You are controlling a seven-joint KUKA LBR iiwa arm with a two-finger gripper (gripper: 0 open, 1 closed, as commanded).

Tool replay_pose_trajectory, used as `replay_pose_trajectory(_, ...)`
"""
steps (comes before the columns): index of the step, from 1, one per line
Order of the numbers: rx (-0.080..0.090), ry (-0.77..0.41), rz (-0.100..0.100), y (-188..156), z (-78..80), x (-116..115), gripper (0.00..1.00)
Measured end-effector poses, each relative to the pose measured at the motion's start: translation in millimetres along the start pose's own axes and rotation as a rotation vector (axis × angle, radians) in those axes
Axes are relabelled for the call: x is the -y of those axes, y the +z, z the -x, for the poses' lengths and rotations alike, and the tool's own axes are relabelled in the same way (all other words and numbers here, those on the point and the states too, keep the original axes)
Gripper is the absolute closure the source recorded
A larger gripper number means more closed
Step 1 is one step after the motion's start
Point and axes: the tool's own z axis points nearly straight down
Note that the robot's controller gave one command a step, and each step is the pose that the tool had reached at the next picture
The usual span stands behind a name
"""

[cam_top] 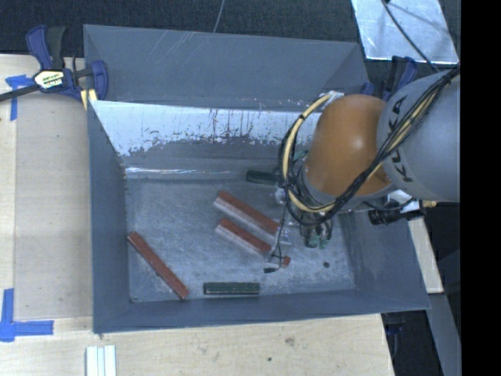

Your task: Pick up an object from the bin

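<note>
My gripper (279, 255) hangs low over the bin floor, right of the middle, under the arm's orange cover. Its tip is at the right end of two reddish-brown flat bars that lie side by side, slanting down to the right: the upper bar (244, 211) and the lower bar (241, 236). A small reddish end (284, 262) shows right at the gripper's tip; I cannot tell whether it belongs to the lower bar. A dark green bar (231, 288) lies flat by the front wall, just left of and below the gripper.
Another long reddish-brown bar (156, 265) lies slanted in the front left corner. A short dark bar (261, 177) rests near the back wall, partly under the arm's cables. The arm and its cover hide the right side of the bin floor.
</note>
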Motion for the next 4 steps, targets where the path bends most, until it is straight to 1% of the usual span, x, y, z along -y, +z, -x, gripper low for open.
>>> replay_pose_trajectory(1,-0.002,0.111,-0.001,-0.9,19.4,-13.0,0.00)
replay_pose_trajectory(2,0.002,0.122,0.000,1.3,20.6,-17.0,0.00)
replay_pose_trajectory(3,-0.004,0.314,-0.003,71.8,7.5,-13.4,0.00)
replay_pose_trajectory(4,0.002,0.289,-0.001,68.4,15.5,-17.4,1.00)
